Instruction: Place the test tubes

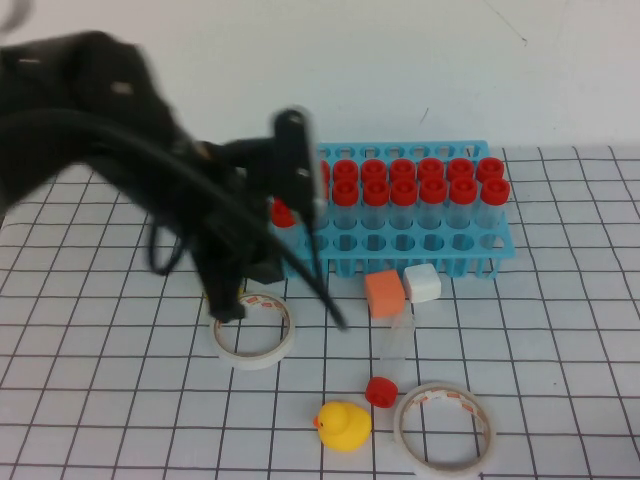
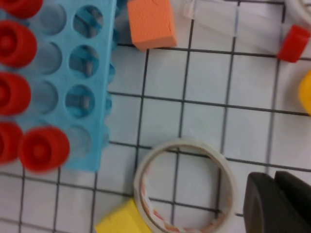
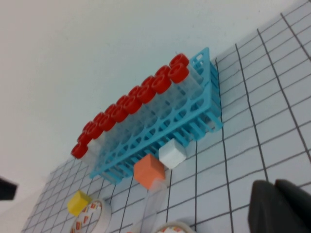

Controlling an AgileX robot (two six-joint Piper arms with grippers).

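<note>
There's the left arm: a bulky matte-black shell, with thick black cables arching behind the left gripper (dark, blocky tips). The right gripper shows only in its own wrist camera: rounded charcoal-black fingers.

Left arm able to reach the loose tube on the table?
Probably yes: the tube lies uncovered between orange block and duck. Left gripper, shut, hovers by the left tape roll and must open first. Right gripper, shut, hangs well away.
</note>
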